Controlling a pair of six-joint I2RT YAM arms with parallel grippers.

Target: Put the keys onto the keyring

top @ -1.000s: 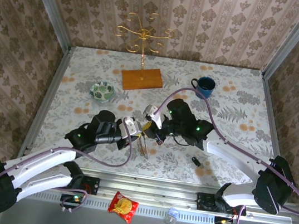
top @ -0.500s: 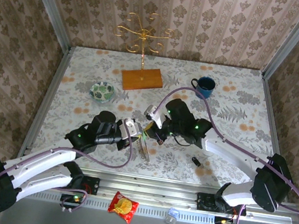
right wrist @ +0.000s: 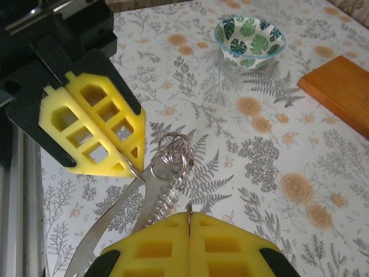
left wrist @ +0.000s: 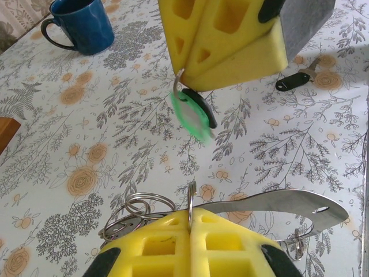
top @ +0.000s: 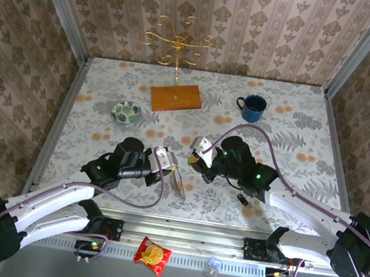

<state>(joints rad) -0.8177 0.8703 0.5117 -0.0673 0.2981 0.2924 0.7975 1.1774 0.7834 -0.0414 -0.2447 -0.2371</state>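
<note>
The table (top: pixel 296 138) is covered in a floral print. Both arms (top: pixel 57 203) reach in from its near edge and meet around the middle. At the far edge, left of centre, a wooden board (top: pixel 175 99) carries a gold stand (top: pixel 176 47). A blue mug (top: pixel 253 107) sits toward the far right corner, and a leaf-patterned bowl (top: pixel 126 112) sits toward the left edge.

The left gripper (top: pixel 168 160) has its yellow fingers (left wrist: pixel 155 254) pressed together. They are clamped edge-on on one thin ring of the keyring (right wrist: pixel 172 153), a bunch of split rings with a flat steel tag (left wrist: pixel 277 205) trailing toward the near edge. Whether the tag touches the table cannot be told.

The right gripper (top: pixel 198 160) sits just right of the left one, apart from it. Its fingers are also together, pinching a thin metal loop at their tips. From that loop the green key (left wrist: pixel 192 111) hangs above the table, blurred in the left wrist view, near the keyring but not touching it.

The black key (top: pixel 244 199) lies flat on the table toward the near edge, right of both grippers, with nothing holding it
</note>
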